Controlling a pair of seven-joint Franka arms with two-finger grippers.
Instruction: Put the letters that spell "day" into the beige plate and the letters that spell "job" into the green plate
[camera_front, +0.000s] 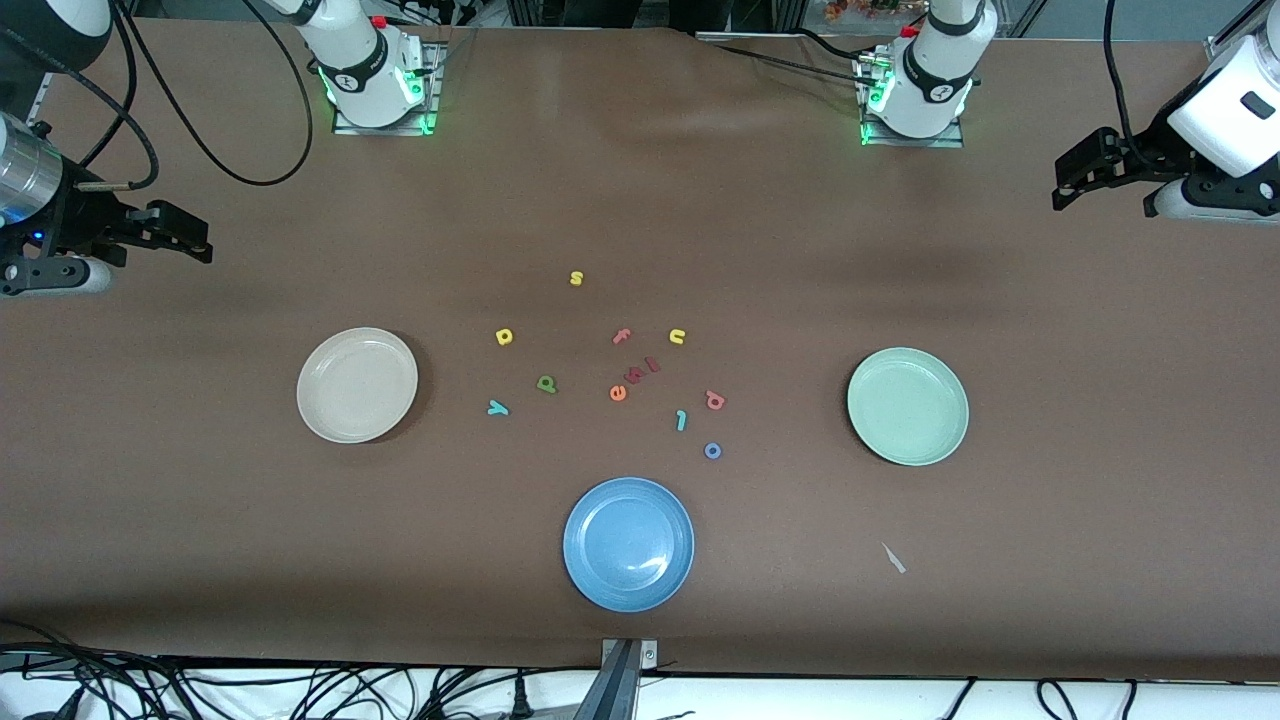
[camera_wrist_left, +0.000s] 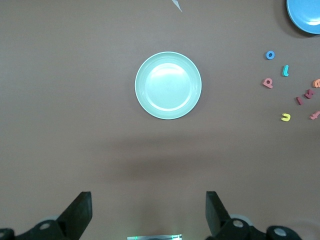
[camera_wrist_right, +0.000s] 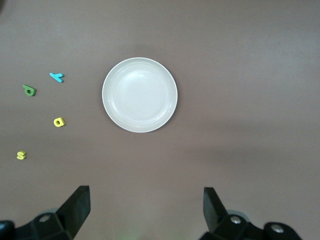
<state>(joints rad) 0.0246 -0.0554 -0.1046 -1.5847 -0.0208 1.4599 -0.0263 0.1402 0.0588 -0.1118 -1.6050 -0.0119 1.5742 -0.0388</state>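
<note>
The blue plate (camera_front: 628, 543) sits closest to the camera, at 6 o'clock from the letter pile, and it's not part of the job. The beige plate (camera_front: 357, 384) is at 9 o'clock of the pile and the green plate (camera_front: 908, 406) at 3 o'clock, both with nothing in them.

Nothing's sorted yet, so I'd guess the step in hand is the first pick. The right gripper (camera_front: 185, 240) hangs over the table's right-arm end and the left gripper (camera_front: 1080, 180) over the left-arm end, both spread wide and holding nothing.

The "day" letters, yellow rounded one (camera_front: 504, 337), green rounded one (camera_front: 546, 383) and teal "y" (camera_front: 497, 407), lie on the pile's beige-plate side. The pinkish-red "b" (camera_front: 714, 400), teal "j" (camera_front: 681, 421) and blue "o" (camera_front: 712, 451) lie toward the green plate.

These are tiny and flat, so come straight down with the fingers straddling one letter. Watch the orange "e" (camera_front: 618, 393), which sits in a tight cluster mid-pile.

The surface is a brown mat (camera_front: 1100, 560), plain apart from a small pale scrap (camera_front: 893, 558). Cables (camera_front: 200, 690) run along the camera-side edge.
</note>
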